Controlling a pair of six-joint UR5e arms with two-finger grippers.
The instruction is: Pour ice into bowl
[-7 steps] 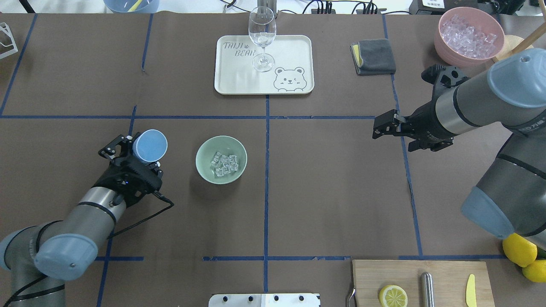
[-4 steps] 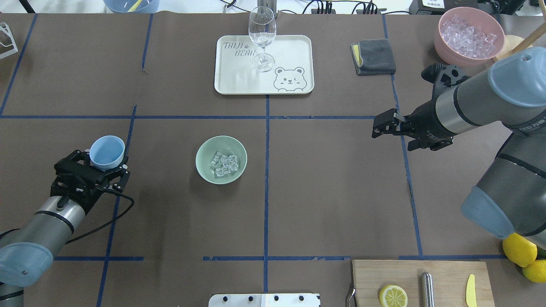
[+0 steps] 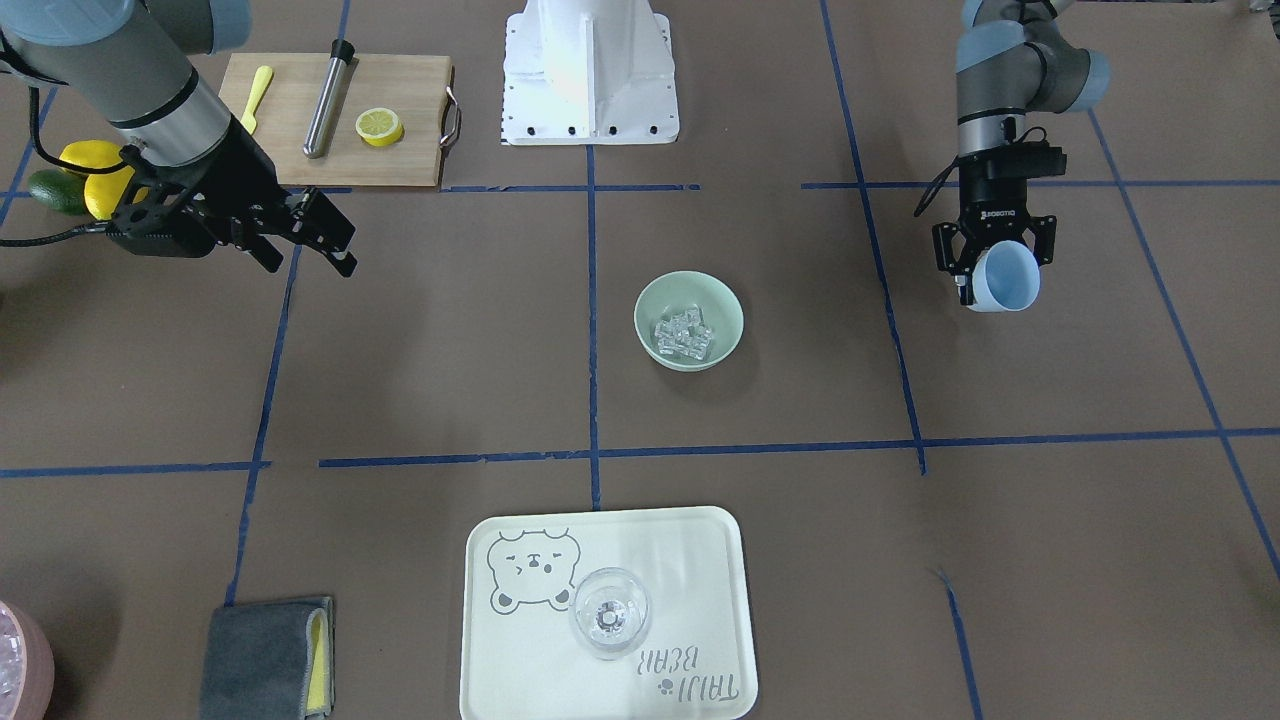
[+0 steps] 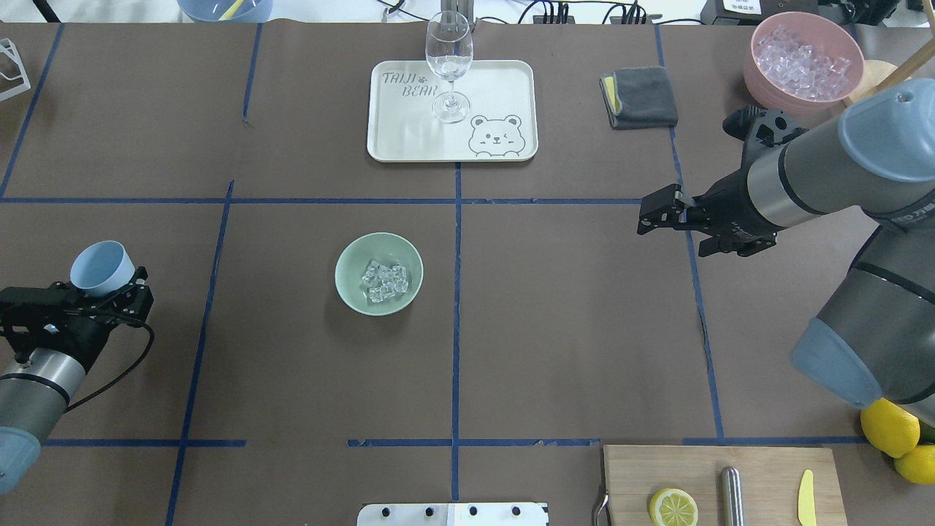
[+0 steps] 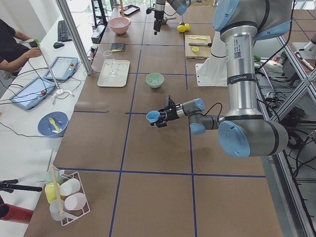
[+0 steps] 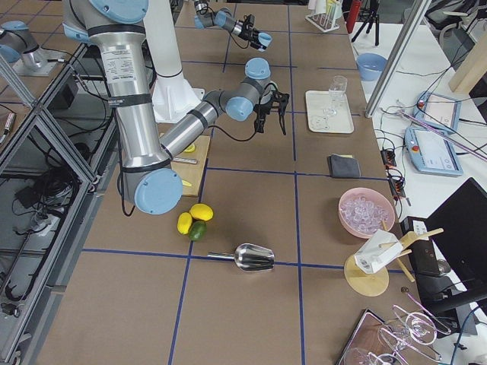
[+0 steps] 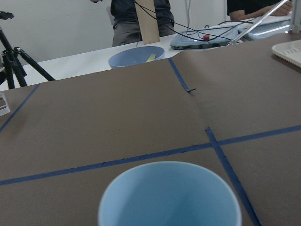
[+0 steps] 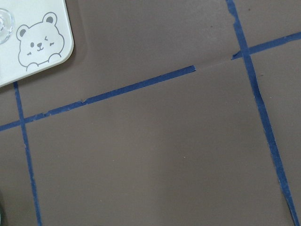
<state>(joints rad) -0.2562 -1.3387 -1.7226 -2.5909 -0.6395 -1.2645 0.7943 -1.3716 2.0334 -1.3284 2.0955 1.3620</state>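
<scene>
Left tool withdrawn leftward, blue cup mouth-up, ice in bowl

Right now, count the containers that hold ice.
2: the mint-green bowl near the table's middle, and the pink bowl at the far right corner. The blue cup looks empty.

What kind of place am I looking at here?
Probably a robotics lab staged as a drinks bench: left arm and right arm at a table gridded with blue tape, tablets alongside, a wine glass among the props.
</scene>
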